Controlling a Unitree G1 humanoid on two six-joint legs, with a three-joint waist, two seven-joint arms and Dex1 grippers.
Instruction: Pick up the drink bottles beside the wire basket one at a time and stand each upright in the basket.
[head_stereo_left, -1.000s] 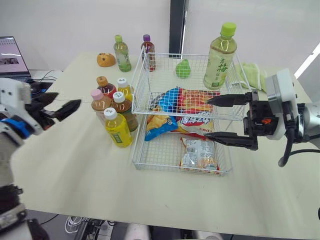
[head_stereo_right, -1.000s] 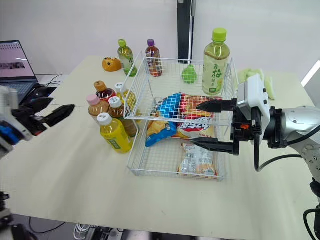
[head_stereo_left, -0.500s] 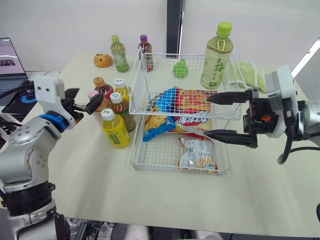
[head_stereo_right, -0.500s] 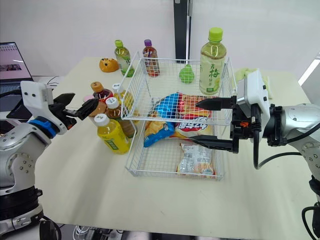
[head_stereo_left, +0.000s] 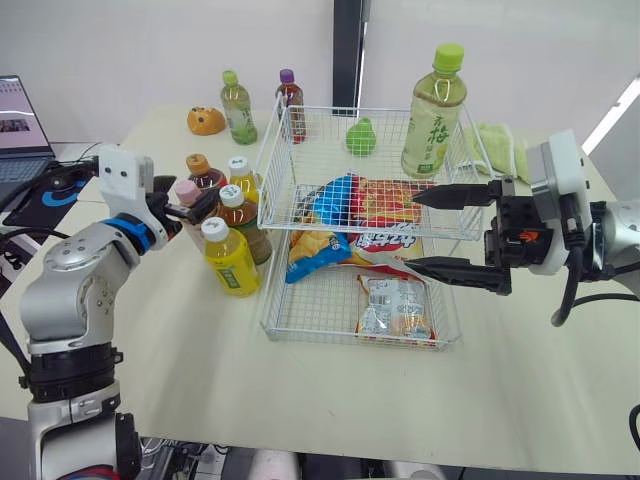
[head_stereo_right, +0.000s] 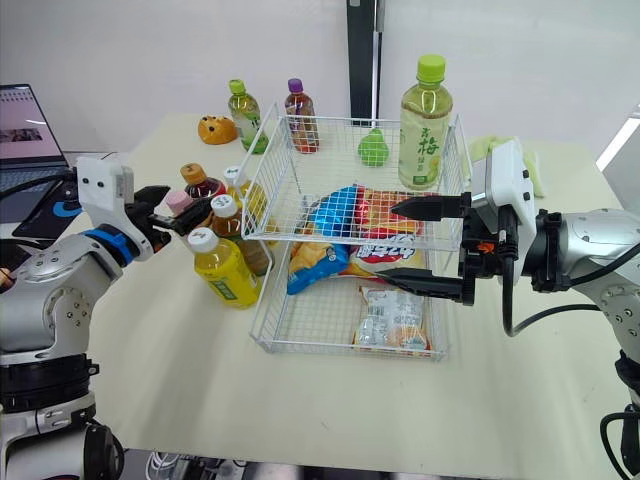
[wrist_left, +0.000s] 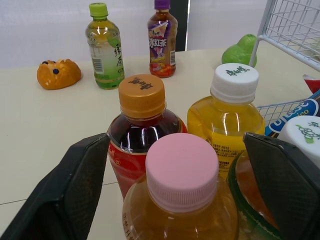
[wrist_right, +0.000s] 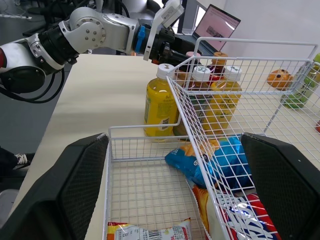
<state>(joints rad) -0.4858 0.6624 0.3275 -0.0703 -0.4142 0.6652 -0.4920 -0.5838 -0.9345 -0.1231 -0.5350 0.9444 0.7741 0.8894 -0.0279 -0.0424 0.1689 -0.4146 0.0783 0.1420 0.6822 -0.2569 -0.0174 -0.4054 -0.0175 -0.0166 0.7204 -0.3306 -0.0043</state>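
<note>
A wire basket (head_stereo_left: 345, 334) holds snack bags, and a tall green-capped tea bottle (head_stereo_left: 432, 108) stands upright at its back right corner. To its left is a cluster of bottles: pink-capped (wrist_left: 182, 172), orange-capped (wrist_left: 141, 97), white-capped yellow (wrist_left: 234, 85), a white-capped tea bottle (head_stereo_left: 240, 215) and a yellow one (head_stereo_left: 231, 258) in front. My left gripper (head_stereo_left: 186, 203) is open, its fingers (wrist_left: 75, 192) either side of the pink-capped bottle's neck without clamping it. My right gripper (head_stereo_left: 410, 231) hangs open over the basket's right half, fingers wide apart.
Two more bottles, green-capped (head_stereo_left: 238, 106) and purple-capped (head_stereo_left: 291, 101), stand behind the basket beside an orange toy (head_stereo_left: 205, 120). A green pear (head_stereo_left: 364, 136) is on the table behind the basket. A laptop (head_stereo_left: 18, 115) lies far left and a green cloth (head_stereo_left: 500, 150) far right.
My left gripper has swung in from the far left to the bottle cluster and now straddles the pink-capped bottle. The right gripper has stayed put. The camera shifted slightly.
</note>
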